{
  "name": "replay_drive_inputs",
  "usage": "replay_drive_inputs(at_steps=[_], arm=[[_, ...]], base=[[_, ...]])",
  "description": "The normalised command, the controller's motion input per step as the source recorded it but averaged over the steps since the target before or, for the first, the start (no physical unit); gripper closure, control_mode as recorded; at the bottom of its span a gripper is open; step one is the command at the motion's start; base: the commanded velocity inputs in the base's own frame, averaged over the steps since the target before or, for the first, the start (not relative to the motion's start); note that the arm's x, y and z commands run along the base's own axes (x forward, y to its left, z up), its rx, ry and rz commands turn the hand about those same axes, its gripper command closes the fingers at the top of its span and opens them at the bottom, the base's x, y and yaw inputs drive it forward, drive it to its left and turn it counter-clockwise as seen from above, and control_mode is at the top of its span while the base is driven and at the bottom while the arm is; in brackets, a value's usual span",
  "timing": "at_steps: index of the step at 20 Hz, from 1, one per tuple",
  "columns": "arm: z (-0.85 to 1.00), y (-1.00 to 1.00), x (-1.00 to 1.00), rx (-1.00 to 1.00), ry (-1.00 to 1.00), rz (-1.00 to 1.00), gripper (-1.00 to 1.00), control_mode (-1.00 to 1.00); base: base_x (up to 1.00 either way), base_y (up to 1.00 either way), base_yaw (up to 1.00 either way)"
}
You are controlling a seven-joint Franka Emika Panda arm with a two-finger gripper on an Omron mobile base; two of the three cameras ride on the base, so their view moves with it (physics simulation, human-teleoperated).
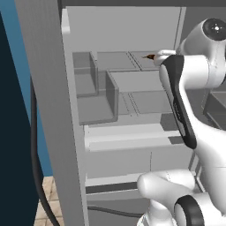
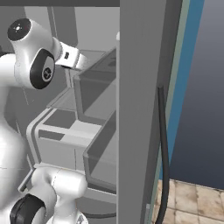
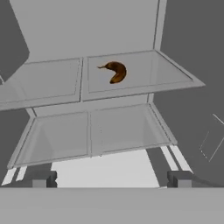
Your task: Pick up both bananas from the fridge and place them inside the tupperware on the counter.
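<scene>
**Reaching into the fridge for a banana**

The arm stands in front of the open fridge (image 1: 132, 44), its hand pointed at the pale grey shelves inside. In the hand view the end effector (image 3: 109, 180) shows its two dark fingertips (image 3: 41, 179) set wide apart near the bottom corners, with nothing between them: it is spread and empty.

One banana (image 3: 114, 71) lies on the upper shelf (image 3: 140, 74), on the right-hand panel of that shelf as the hand camera sees it, curved, yellow-orange with dark brown patches, its stalk end pointing left. It sits well apart from the fingertips, further into the fridge and higher in the picture. In the left base view a small dark-and-orange tip (image 1: 149, 56) peeks out beside the arm's wrist on the same upper shelf; it is most likely that banana. A second banana cannot be made out here. The lower shelf (image 3: 92, 131) beneath looks bare.

The step in hand appears to be the approach for a first pick; nothing has been grasped, so the task looks to be at an early stage. The next move calls for carrying the hand forward and up to the upper shelf, lining the spread fingers across the banana's narrow body rather than along its curve, then coming down around it before pinching.
</scene>
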Motion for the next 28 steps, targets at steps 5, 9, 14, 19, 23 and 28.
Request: replay_drive_inputs(at_steps=[5,9,14,19,23,28], arm=[[-0.04,-0.25,0.43,0.0,0.04,0.0,-1.0,-1.0],[-0.14,-0.21,0.38,0.0,0.0,0.0,-1.0,-1.0],[-0.21,-0.16,0.4,0.0,0.0,0.0,-1.0,-1.0],[-0.19,-0.2,0.46,0.0,0.0,0.0,-1.0,-1.0],[-0.1,-0.11,0.5,0.0,0.01,0.0,-1.0,-1.0],[-0.1,-0.04,0.49,0.0,0.0,0.0,-1.0,-1.0]], base=[[0.0,0.0,0.0],[0.0,0.0,0.0],[0.0,0.0,0.0],[0.0,0.0,0.0],[0.0,0.0,0.0],[0.0,0.0,0.0]])
